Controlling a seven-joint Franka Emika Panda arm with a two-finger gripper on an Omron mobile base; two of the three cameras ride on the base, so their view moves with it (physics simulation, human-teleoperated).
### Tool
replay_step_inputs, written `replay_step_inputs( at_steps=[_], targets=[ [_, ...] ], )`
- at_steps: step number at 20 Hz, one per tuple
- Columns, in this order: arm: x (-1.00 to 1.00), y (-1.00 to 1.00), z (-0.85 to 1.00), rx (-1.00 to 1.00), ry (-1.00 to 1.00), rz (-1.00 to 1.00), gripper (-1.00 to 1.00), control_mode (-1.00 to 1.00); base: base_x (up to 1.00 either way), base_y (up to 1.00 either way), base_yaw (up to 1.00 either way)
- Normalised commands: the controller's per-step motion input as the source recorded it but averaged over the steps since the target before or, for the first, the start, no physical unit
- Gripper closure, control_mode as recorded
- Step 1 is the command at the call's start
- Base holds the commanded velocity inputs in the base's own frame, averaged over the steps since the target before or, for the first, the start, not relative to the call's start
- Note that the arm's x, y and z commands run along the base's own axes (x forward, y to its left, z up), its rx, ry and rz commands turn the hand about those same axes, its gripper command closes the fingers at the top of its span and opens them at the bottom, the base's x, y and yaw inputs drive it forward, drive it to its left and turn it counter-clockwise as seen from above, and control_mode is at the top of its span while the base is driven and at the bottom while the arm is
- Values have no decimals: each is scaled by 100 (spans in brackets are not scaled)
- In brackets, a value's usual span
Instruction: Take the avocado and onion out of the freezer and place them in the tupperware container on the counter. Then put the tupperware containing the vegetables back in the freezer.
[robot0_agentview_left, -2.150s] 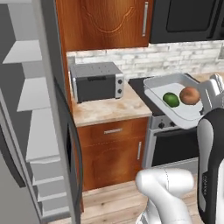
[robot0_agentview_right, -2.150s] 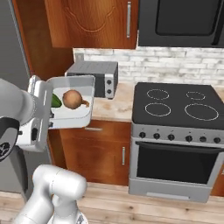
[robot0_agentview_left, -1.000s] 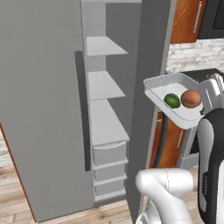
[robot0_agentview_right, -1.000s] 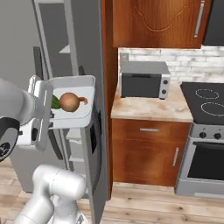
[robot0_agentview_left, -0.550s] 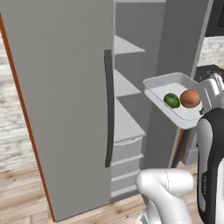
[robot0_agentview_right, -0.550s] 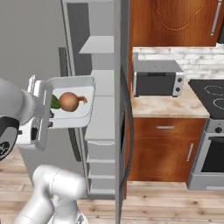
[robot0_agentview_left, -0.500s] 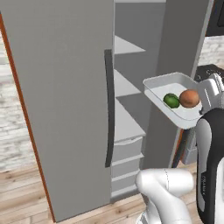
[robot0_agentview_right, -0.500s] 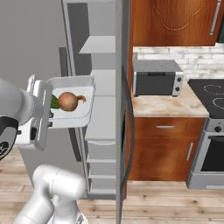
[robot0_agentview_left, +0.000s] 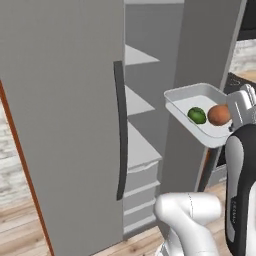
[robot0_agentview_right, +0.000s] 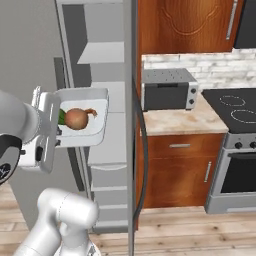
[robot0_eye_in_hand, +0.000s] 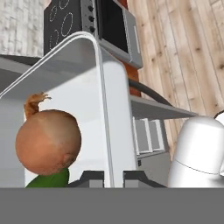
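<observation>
My gripper is shut on the near wall of the tupperware container, holding it level in the air. Inside it lie the orange-brown onion and, beside it, the dark green avocado. In the left base view the tupperware container hangs in front of the open freezer at mid-shelf height, with the avocado and onion in it and the gripper at its right rim. From the right, the onion half hides the avocado.
The freezer door with its dark curved handle stands open at the right; pale shelves and drawers lie behind the tray. A grey toaster oven sits on the counter to the right, beside the black stovetop.
The whole scene has slid right: the base has turned from the counter and stove toward the freezer. The tupperware with both vegetables stays held the same way in the gripper.
</observation>
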Motion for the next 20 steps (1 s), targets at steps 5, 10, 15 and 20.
replay_step_inputs(
  at_steps=[5,10,15,20],
  targets=[
    [0,0,0,0,0,0,100,100,55,17,-9],
    [0,0,0,0,0,0,100,100,59,3,2],
    [0,0,0,0,0,0,100,100,52,0,7],
    [0,0,0,0,0,0,100,100,34,0,14]
  ],
)
